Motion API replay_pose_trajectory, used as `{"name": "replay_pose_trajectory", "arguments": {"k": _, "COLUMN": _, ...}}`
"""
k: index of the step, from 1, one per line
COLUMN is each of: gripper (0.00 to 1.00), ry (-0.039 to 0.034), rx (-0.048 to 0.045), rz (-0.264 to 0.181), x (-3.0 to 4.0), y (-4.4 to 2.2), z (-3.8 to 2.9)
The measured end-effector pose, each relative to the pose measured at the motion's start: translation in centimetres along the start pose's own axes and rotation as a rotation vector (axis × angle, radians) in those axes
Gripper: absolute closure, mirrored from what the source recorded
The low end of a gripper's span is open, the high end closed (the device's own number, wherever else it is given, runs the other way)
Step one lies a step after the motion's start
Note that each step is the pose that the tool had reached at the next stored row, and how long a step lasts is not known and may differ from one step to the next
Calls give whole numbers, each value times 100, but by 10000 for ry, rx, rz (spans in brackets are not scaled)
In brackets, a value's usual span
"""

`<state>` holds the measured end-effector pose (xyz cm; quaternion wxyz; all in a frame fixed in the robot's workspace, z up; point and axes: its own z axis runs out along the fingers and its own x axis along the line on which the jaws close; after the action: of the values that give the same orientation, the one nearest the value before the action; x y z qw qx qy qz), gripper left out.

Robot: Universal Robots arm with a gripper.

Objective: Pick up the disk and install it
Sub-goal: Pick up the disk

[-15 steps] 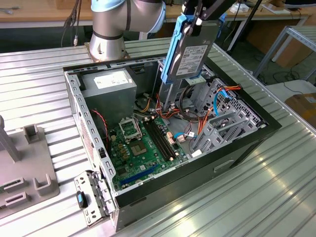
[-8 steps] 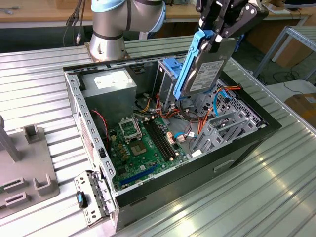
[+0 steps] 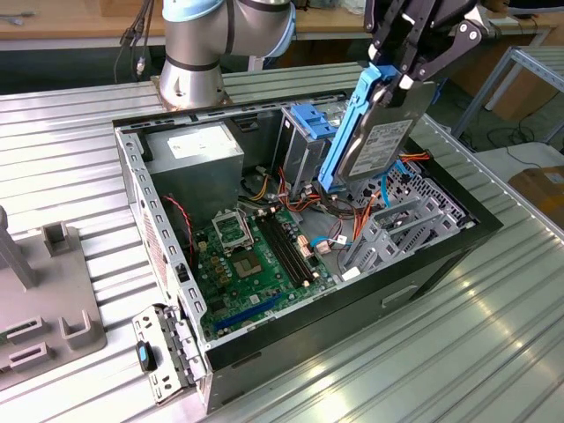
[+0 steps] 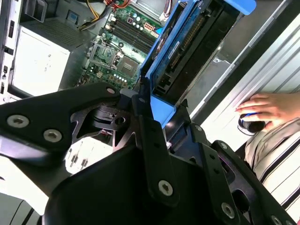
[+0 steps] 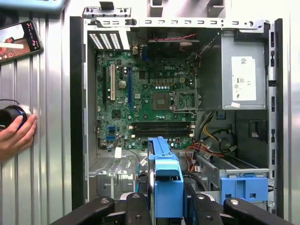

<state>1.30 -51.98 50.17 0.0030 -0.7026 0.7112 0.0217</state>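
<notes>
The disk [image 3: 377, 141], a dark grey drive in a bright blue carrier, hangs on edge and tilted above the open computer case [image 3: 441, 256], over its right-hand bay in the exterior view. My gripper [image 3: 398, 75] is shut on the disk's upper end, one black finger on each flat side. In the second wrist view the disk [image 4: 187, 47] sticks out beyond the fingers [image 4: 152, 126] toward the motherboard. In the first wrist view the blue carrier [image 5: 166, 180] stands between the two fingers, and the gripper [image 5: 166, 208] clamps it from both sides.
Inside the case lie the motherboard [image 3: 256, 256], the power supply [image 3: 194, 154] and a silver drive cage with a fixed blue bracket [image 3: 310, 119]. Orange and red cables [image 3: 352, 207] run below the disk. A person's hand [image 5: 16, 136] rests beside the case. A grey fixture [image 3: 40, 304] stands at the exterior view's left.
</notes>
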Motion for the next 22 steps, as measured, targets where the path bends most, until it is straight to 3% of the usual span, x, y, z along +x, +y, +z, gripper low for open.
{"name": "replay_pose_trajectory", "arguments": {"k": 6, "gripper": 63, "ry": -17, "rx": 1, "rz": 0, "x": 110, "y": -1, "z": -3}}
{"name": "replay_pose_trajectory", "arguments": {"k": 11, "gripper": 63, "ry": -16, "rx": 1, "rz": -1, "x": 122, "y": -2, "z": -4}}
{"name": "replay_pose_trajectory", "arguments": {"k": 15, "gripper": 63, "ry": -18, "rx": 1, "rz": 0, "x": 198, "y": -1, "z": -6}}
{"name": "replay_pose_trajectory", "arguments": {"k": 22, "gripper": 63, "ry": -18, "rx": 1, "rz": 0, "x": 202, "y": -2, "z": -7}}
